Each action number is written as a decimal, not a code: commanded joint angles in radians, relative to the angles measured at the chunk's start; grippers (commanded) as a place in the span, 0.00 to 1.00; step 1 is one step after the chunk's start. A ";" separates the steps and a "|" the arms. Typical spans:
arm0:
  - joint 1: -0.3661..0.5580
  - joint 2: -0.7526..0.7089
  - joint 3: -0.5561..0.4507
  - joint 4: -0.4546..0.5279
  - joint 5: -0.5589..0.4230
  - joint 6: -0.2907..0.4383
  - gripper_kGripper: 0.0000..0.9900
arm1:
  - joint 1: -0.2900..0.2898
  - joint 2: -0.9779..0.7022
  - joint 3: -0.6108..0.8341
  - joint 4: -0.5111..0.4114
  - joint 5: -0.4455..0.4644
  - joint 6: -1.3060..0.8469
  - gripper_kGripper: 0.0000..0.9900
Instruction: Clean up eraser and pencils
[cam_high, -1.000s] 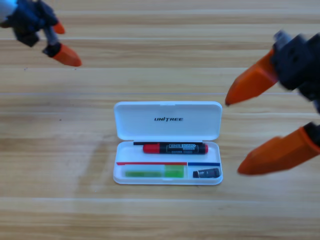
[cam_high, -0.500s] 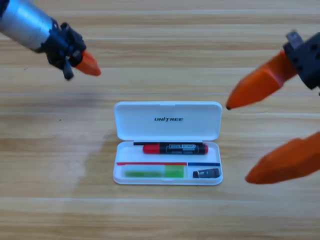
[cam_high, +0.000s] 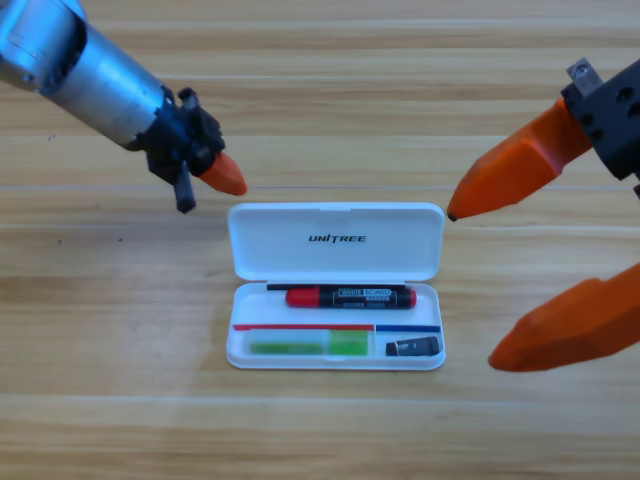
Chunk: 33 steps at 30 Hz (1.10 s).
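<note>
The white case (cam_high: 270, 255) lies open in the middle of the table, its lid folded back. In its upper slot lies the red-capped black marker (cam_high: 350, 297). The light-green stick (cam_high: 308, 346) fills the lower left slot, and the small black eraser (cam_high: 413, 347) sits in the lower right one. My left gripper (cam_high: 222, 175) comes in from the upper left, shut and holding nothing, its orange tip just above the lid's back-left corner. To the right of the case my right gripper (cam_high: 472, 288) hangs wide open and holds nothing.
The left arm's silver forearm (cam_high: 90, 70) slants across the upper left of the wooden table (cam_high: 110, 400). The right gripper's black body (cam_high: 612, 115) is cut off by the right edge.
The left arm has swung down and to the right, from the top-left corner to the lid's back-left corner, and its jaws have come together. The right gripper has drawn back slightly to the right.
</note>
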<state>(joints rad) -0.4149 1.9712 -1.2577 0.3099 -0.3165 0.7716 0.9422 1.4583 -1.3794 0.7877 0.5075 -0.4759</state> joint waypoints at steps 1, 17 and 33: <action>-0.061 0.055 0.008 -0.011 0.011 0.000 0.00 | -0.019 -0.026 0.057 -0.019 0.011 -0.009 0.95; -0.136 -0.017 -0.052 0.146 0.011 -0.028 0.00 | -0.019 -0.036 0.066 -0.025 0.013 -0.012 0.95; -0.232 -0.075 0.023 0.166 0.031 -0.034 0.00 | -0.019 -0.030 0.065 -0.030 0.014 -0.009 0.95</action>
<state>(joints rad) -0.5994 1.8954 -1.2859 0.4927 -0.3049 0.7453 0.9422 1.4554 -1.3412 0.7753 0.5136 -0.4791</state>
